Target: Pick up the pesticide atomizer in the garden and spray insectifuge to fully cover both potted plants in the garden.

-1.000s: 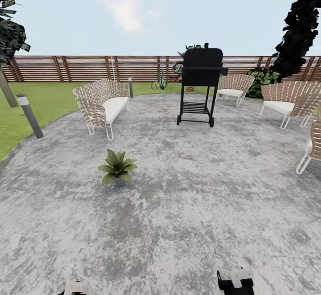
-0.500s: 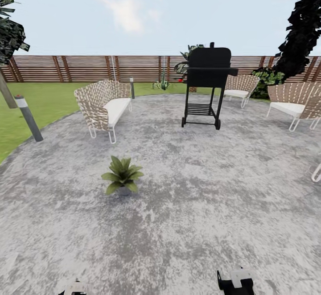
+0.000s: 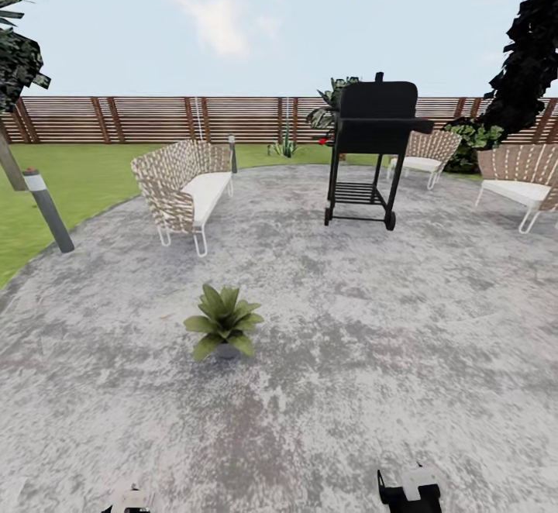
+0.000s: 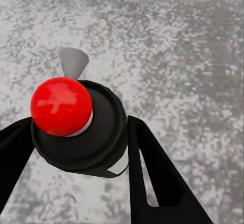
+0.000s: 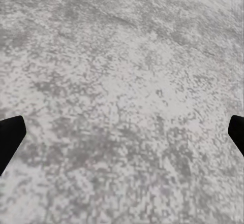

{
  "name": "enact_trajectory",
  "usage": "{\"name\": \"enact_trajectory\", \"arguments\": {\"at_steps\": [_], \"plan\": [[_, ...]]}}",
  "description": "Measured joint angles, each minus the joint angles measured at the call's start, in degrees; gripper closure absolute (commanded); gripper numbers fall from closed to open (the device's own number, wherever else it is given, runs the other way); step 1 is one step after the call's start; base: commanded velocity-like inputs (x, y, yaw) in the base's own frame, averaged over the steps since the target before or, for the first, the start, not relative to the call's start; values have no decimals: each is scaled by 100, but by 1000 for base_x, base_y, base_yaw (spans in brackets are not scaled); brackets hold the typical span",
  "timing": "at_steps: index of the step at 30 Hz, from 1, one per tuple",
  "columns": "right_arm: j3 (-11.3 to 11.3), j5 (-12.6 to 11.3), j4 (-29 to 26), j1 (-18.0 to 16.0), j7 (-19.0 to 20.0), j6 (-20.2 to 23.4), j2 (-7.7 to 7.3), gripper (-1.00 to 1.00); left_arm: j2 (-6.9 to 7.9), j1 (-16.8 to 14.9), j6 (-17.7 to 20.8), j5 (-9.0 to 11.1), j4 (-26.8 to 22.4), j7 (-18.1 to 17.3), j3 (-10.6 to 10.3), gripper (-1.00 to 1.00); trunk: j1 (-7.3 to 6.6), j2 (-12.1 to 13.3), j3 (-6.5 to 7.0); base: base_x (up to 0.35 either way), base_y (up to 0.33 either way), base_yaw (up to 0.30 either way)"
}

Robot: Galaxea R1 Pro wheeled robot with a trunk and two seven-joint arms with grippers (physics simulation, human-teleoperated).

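Pesticide atomizer (image 4: 81, 132) sits pinched between the left gripper's (image 4: 76, 148) jaws; right gripper (image 5: 122, 132) jaws spread; potted plant (image 3: 225, 328) on paving.

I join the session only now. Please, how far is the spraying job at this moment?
Done: the left gripper is shut on the pesticide atomizer, seen by its red top. In hand: one potted plant stands ahead on the paving, apparently out of reach for now. Left: spraying both plants. The right gripper is open.

I see mottled grey paving (image 3: 349, 358) | green-leaved plant (image 3: 225, 319) | black grill (image 3: 376, 129) | tan woven bench (image 3: 182, 184), white cushion | brown slatted fence (image 3: 147, 118) | black atomizer (image 4: 89, 132), red cap
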Motion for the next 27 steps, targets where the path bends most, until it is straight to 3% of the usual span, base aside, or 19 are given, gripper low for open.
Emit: {"name": "enact_trajectory", "arguments": {"at_steps": [27], "plan": [[0, 0, 0, 0, 0, 0, 0, -100, 0, 2, 0, -2, 0, 0, 0, 100, 0, 0, 0, 295, 216, -1]]}}
